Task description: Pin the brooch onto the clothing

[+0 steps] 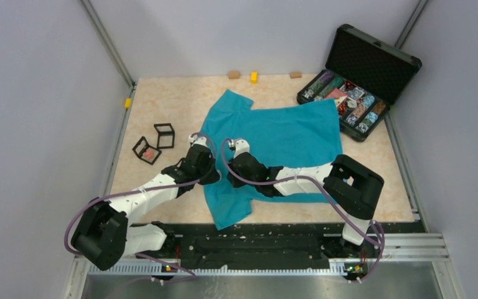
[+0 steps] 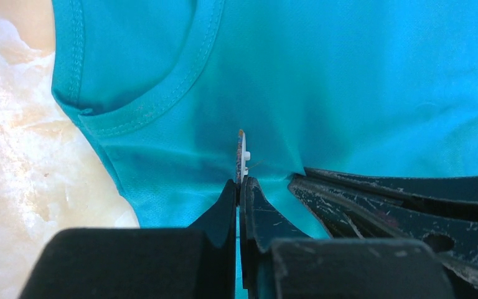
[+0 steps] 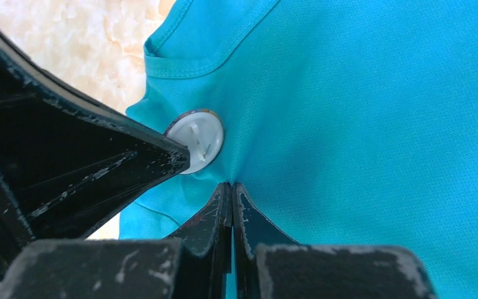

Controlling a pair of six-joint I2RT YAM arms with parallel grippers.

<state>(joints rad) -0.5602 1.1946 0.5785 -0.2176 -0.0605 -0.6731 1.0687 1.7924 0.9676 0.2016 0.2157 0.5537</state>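
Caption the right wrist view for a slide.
Right pincer pinches the shirt; left pincer holds the brooch beside it.

The left arm (image 1: 138, 199) stretches from its base forward and to the right. The right arm (image 1: 299, 179) bends at a raised elbow on the right, and its forearm runs leftward. Their wrists meet low near the middle, tips just beside each other.

In the left wrist view, the left gripper (image 2: 239, 185) has its fingers (image 2: 224, 205) pressed almost together, clamping the lower edge of the brooch (image 2: 241, 156), which stands edge-on between the tips.

In the right wrist view, the right gripper (image 3: 231, 189) has its fingers (image 3: 249, 218) closed tight on a pinch of shirt (image 3: 361, 124). A left finger comes in from the left, its tip touching the brooch.
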